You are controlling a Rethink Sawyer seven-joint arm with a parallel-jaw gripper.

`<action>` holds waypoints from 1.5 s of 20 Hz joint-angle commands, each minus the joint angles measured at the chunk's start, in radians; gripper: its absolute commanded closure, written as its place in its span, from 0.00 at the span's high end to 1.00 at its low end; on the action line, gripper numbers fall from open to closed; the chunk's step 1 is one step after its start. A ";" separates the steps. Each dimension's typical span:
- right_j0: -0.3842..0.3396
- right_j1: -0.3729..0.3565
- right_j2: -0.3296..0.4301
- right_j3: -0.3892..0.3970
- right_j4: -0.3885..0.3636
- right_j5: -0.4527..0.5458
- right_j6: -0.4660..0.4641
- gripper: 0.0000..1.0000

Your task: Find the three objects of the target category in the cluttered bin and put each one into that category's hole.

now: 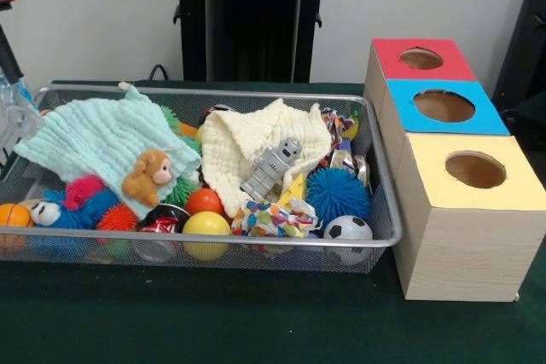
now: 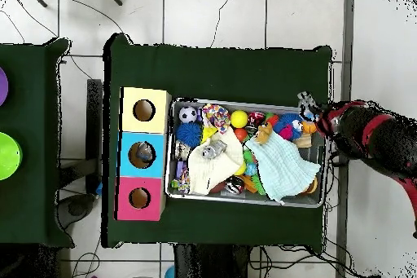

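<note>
The gripper is hovering at the bin's right end in the overhead view; whether it is open, closed or carrying anything cannot be told.

bin: packed with toys | cloths cover the middle

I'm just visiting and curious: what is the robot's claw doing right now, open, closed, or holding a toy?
Gripper: at the end of the bin; whether it is open, closed or holding anything cannot be told.
</note>
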 commanded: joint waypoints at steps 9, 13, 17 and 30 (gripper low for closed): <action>0.127 -0.103 0.040 0.105 0.090 -0.081 0.224 0.00; 0.186 -0.131 -0.007 0.075 0.103 -0.065 0.258 0.00; 0.249 -0.150 -0.060 0.058 0.110 -0.069 0.292 0.00; 0.489 -0.144 -0.257 0.061 0.123 -0.220 0.429 0.00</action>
